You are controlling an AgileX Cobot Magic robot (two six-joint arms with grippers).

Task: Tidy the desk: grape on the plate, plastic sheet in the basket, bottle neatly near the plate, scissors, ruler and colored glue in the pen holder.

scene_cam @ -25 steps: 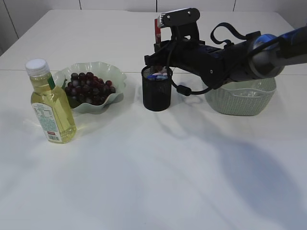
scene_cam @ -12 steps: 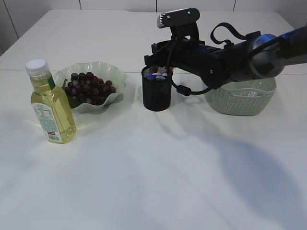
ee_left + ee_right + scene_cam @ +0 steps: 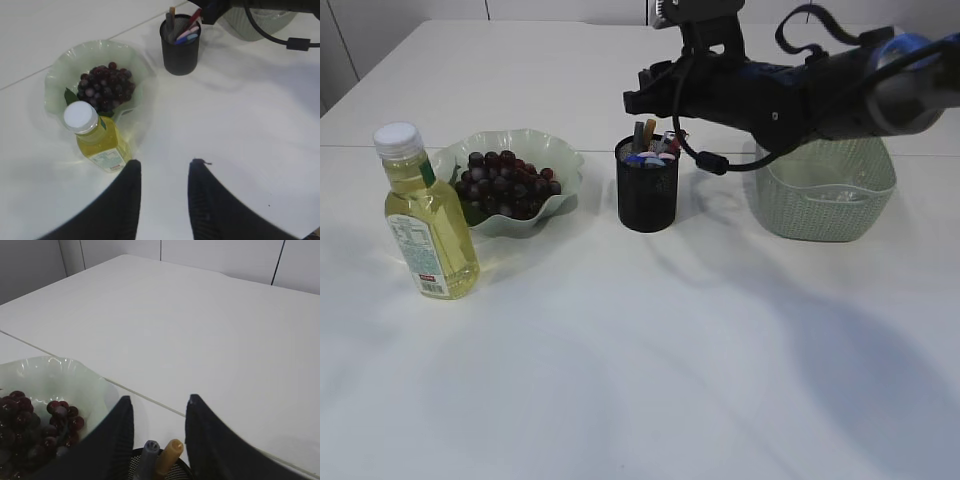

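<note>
White desk (image 3: 640,350) carries the bottle (image 3: 425,215), the plate (image 3: 515,175) of grape (image 3: 507,183), pen holder (image 3: 647,185) and basket (image 3: 830,195); the right arm hangs above the holder. Left wrist view: left fingers (image 3: 162,195) parted, empty, over bare desk near the bottle. Right wrist view: right fingers (image 3: 156,432) spread, holding nothing, directly above the holder's contents.

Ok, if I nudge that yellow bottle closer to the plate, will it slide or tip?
The bottle stands upright, tall and narrow, so a push near the white cap would probably tip it. It looks nearly full of liquid, so likely heavy for its size. Pushed low, it should slide on the smooth table.
</note>
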